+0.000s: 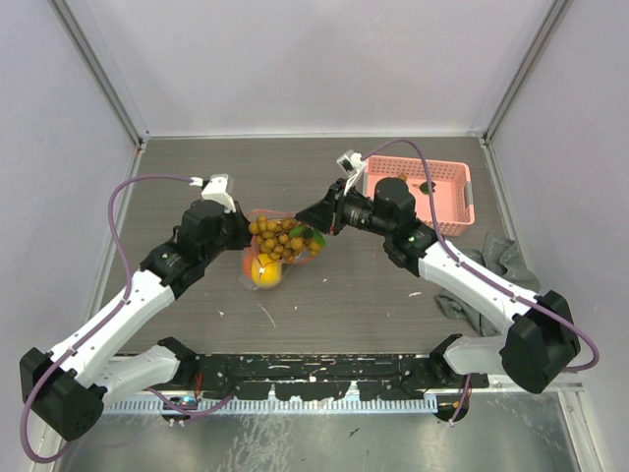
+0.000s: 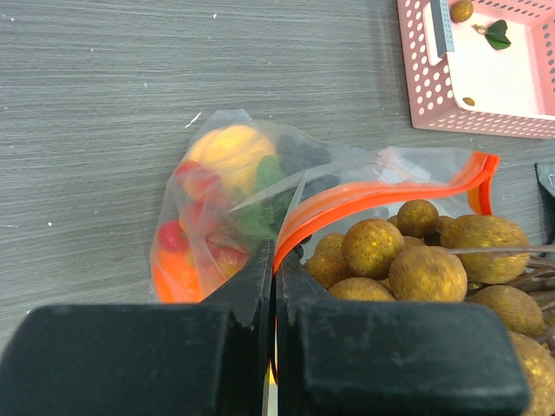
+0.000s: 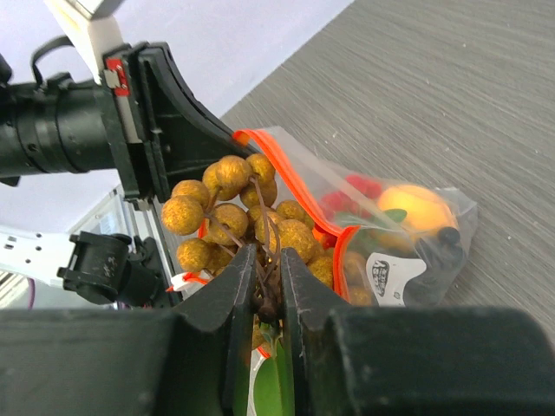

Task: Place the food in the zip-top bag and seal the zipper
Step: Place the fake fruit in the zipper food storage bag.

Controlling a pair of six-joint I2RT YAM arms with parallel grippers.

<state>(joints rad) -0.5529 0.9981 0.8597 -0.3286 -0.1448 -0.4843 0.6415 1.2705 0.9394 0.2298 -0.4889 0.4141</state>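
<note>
A: Left end effector (image 2: 275, 256)?
B: Pinched narrow on the zipper (image 2: 373, 198), one lip only. The bag (image 2: 212, 225) hangs off its tips, with the body slumped on the surface (image 2: 104, 104) just beyond.
A: Right end effector (image 3: 264, 260)?
B: Clamped on the stems of the bunch (image 3: 230, 208). The balls fan out just ahead of its tips, right at the bag mouth and close to the left one's fingers. Can't tell how deep they are inside.
A: What's already in?
B: Yellow fruit (image 2: 230, 152) and at least one orange fruit (image 2: 172, 279), at the end of the bag far from both end effectors. The second orange one isn't clear through the plastic.
A: So the step is loading the bunch. How to do it well?
B: My read: push along the bag's length, away from the right end effector toward the yellow fruit, not straight down. Only one lip is held, so the free lip may fold under the balls. Lead with the lower balls to spread it. The left one should grip firm and lift slightly so the mouth gapes. Release only once every ball clears the zipper, or a stray ball or stem will block the seal.
A: Risk?
B: The bag looks thin and light, so it could drag on the surface or slip from the pinch. The basket (image 2: 425, 87) is well beyond the left tips, no concern.
</note>
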